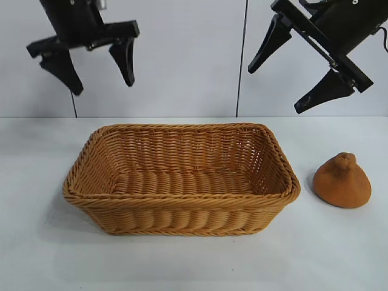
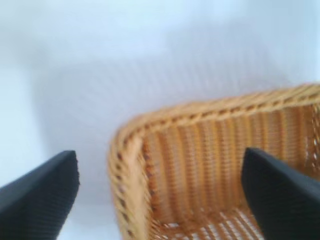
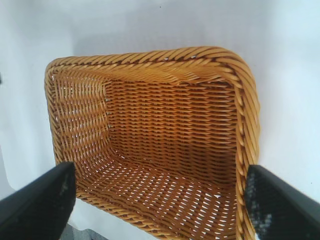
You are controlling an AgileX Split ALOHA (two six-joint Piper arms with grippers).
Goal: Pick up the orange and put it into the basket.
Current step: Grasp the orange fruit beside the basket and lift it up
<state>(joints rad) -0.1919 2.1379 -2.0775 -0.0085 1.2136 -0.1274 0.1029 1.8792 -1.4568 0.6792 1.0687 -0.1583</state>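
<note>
The orange [image 1: 342,181], a dull orange-brown cone-shaped lump with a small knob on top, sits on the white table just right of the basket. The honey-tan wicker basket [image 1: 182,133] stands in the middle and holds nothing. It also shows in the left wrist view [image 2: 131,165] and the right wrist view [image 3: 245,100]. My left gripper [image 1: 102,76] hangs open high above the basket's left end. My right gripper [image 1: 276,90] hangs open high above the basket's right end, up and left of the orange. Both are empty. The orange is out of both wrist views.
The white table [image 1: 48,254] runs all round the basket. A pale wall with dark vertical seams [image 1: 241,60] stands behind the arms.
</note>
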